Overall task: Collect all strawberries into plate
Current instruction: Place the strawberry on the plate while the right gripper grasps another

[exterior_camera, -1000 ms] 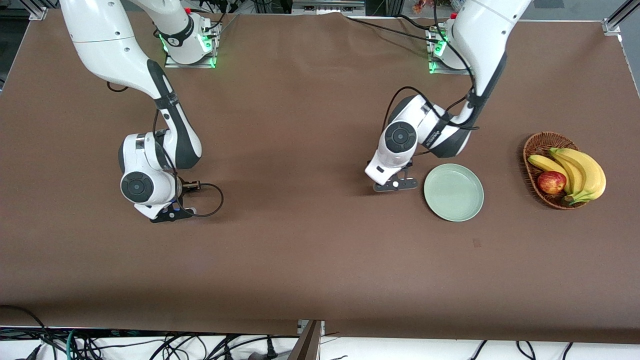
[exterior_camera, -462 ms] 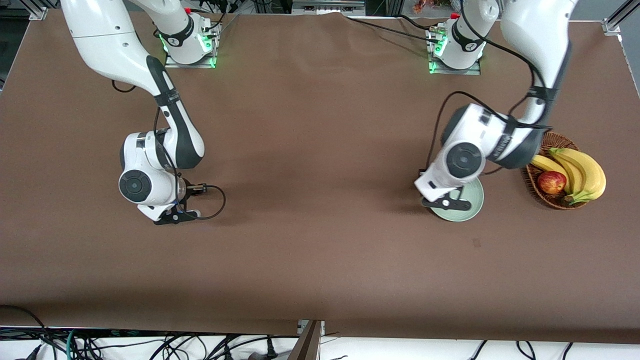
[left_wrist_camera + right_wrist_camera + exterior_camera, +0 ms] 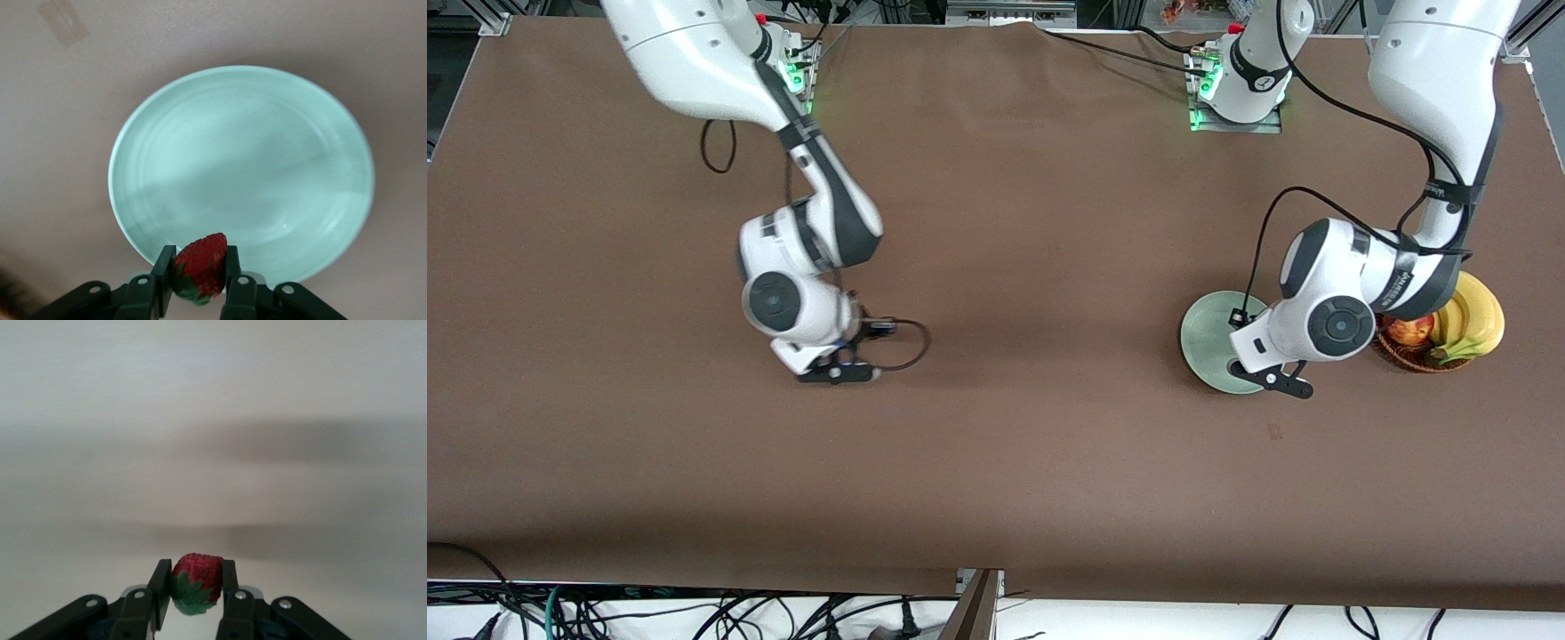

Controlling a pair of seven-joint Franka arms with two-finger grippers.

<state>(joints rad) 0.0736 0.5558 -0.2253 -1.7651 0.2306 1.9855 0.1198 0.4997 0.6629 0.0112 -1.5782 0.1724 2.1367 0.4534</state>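
Nearest the right arm's end of the brown table, the right gripper is up in the air over bare cloth, its jaws pinched on a strawberry with the green cap hanging down (only the right wrist view shows it; the arm hides it from across the table). From there the plate lies well apart, toward the left arm's end, so that berry has about a third of the table's length to cross. Moving along, the left gripper hangs over the plate's edge nearer the basket, clamped on its own strawberry, tip pointing toward the dish; in the left wrist view the mint-green bowl spreads out just ahead of the fingers. I'd say the left arm is plainly the one to let go first, though the berry looks to sit over the rim rather than the middle, so a small nudge inward may be wise before the release. Past it, the wicker basket with bananas and an apple is half hidden by the left arm. I see no third strawberry anywhere.
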